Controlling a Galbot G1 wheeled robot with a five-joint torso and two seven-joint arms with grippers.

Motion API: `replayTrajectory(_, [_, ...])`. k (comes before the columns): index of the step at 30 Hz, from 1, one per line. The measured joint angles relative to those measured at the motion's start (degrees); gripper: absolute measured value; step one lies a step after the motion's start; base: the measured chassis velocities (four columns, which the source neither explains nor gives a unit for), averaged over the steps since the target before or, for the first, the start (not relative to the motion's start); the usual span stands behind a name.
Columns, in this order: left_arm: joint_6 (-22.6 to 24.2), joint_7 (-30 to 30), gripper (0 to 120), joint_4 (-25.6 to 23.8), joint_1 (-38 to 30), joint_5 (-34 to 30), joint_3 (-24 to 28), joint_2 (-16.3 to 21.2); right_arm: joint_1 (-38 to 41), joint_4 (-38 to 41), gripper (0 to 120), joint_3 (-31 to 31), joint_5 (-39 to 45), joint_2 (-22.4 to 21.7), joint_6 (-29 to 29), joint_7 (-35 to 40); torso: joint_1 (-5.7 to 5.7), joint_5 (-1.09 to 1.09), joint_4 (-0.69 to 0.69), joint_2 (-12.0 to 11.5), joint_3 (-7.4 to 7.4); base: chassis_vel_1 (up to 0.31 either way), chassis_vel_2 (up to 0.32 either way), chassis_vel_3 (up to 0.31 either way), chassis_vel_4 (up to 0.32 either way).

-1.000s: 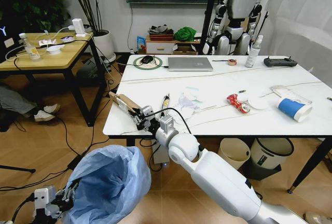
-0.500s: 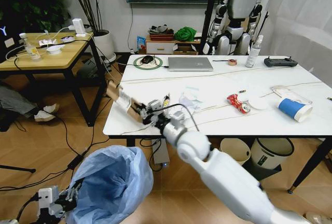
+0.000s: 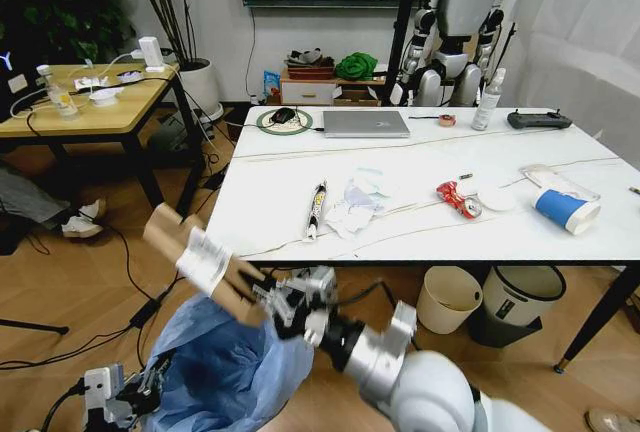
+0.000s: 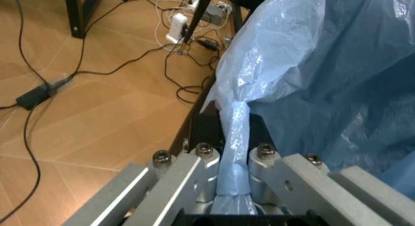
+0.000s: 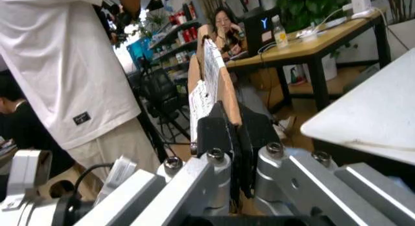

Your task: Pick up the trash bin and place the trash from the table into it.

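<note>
The right gripper (image 3: pixel 262 299) clamps the cardboard box (image 3: pixel 200 265) just over the bin (image 3: pixel 225 367), near left of the table (image 3: pixel 440 242), so it can fall in. The left gripper (image 3: pixel 140 394) pinches the bag's rim, holding the bin up.

Even, bright indoor light fills the room, and the white table (image 3: pixel 430 202) reflects it softly without harsh glare. Beneath it the floor lies in mild, diffuse shadow. In the head view the cardboard box (image 3: pixel 200 264) and the right gripper (image 3: pixel 262 300) are smeared by motion blur. In the left wrist view the light-blue bag (image 4: pixel 311 65) shows glossy highlights on its creases. In the right wrist view the background is soft and the near fingers (image 5: pixel 227 138) are silver-grey.
</note>
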Motion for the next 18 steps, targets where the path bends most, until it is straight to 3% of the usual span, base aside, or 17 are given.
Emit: replayTrajectory(18, [1.1, -3.2, 0, -1.3, 1.3, -0.9, 1.3, -3.4, -3.8, -1.6, 0, -0.4, -0.2, 1.3, 2.8, -1.5, 0.01, 0.0, -0.01, 0.0, 0.01, 0.0, 0.0, 0.0, 0.0])
